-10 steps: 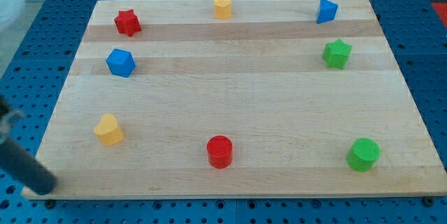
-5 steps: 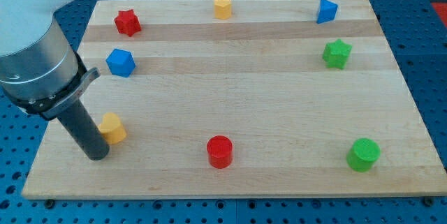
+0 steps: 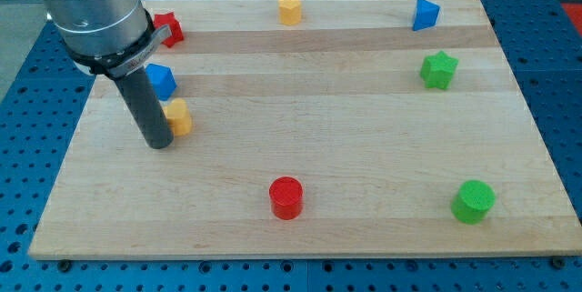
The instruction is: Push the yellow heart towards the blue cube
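Observation:
The yellow heart [image 3: 179,117] lies at the board's left, just below the blue cube [image 3: 162,80], with a small gap between them. My tip [image 3: 157,144] rests on the board right against the heart's left and lower side. The rod and the arm's grey body cover part of the cube's left side.
A red star [image 3: 169,27] is at the top left, partly behind the arm. A yellow hexagonal block [image 3: 289,8] is at the top middle, a blue triangular block [image 3: 424,13] at the top right, a green star [image 3: 438,69] below it. A red cylinder [image 3: 285,197] and a green cylinder [image 3: 473,201] sit near the bottom edge.
My tip came in from the bottom left and moved up and right. The yellow heart slid up and right with it, from the lower left to just below the blue cube.

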